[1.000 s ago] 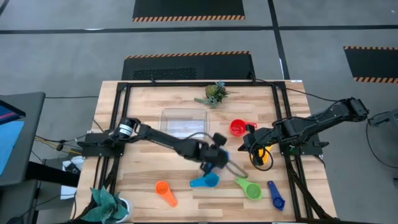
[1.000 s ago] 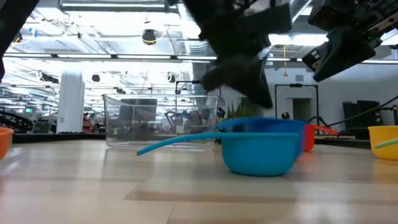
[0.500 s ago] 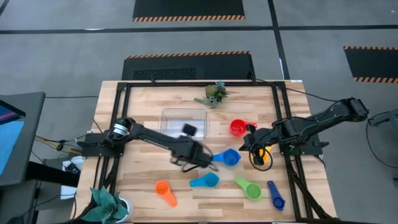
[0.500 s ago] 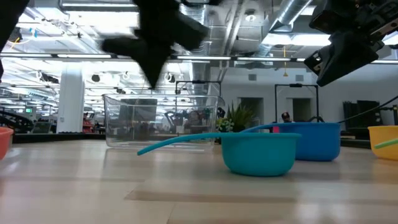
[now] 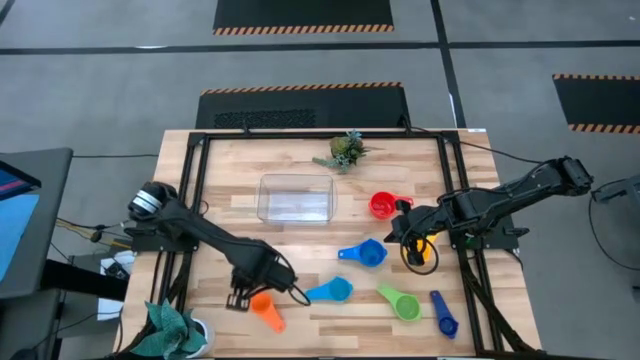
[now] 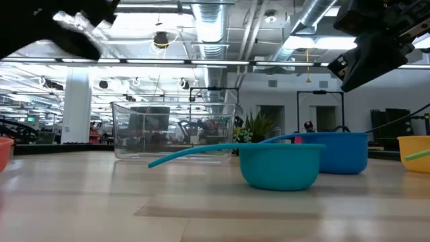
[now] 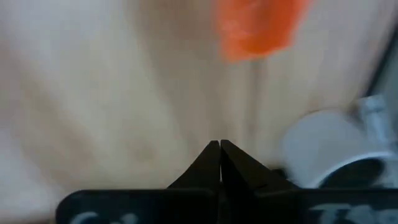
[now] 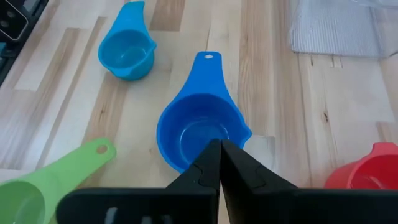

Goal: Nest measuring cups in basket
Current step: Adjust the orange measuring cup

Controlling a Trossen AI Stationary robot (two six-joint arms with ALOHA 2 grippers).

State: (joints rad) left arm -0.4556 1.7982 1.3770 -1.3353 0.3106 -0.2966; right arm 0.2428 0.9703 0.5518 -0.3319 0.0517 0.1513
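**Left arm approaching the orange cup**

Basket (image 5: 295, 197) empty, mid-surface; measuring cups (image 5: 362, 253) scattered nearer the front. Left gripper (image 5: 240, 297) just beside orange cup (image 5: 262, 305), fingers pressed together: spread before descending, pinch handle squarely. Right gripper (image 5: 394, 232) waiting, fingers together.

Bright overhead light, blurred left-wrist view

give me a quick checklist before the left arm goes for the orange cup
1. Basket holds no cups: ok.
2. Left gripper empty, beside the orange cup: ok.
3. Left gripper's fingers spread for a grasp: not ok, shut.
4. Orange cup upright: cannot tell.
5. Right gripper clear of the left arm's path, by the red cup: ok.
6. Blue cup outside that path: ok.
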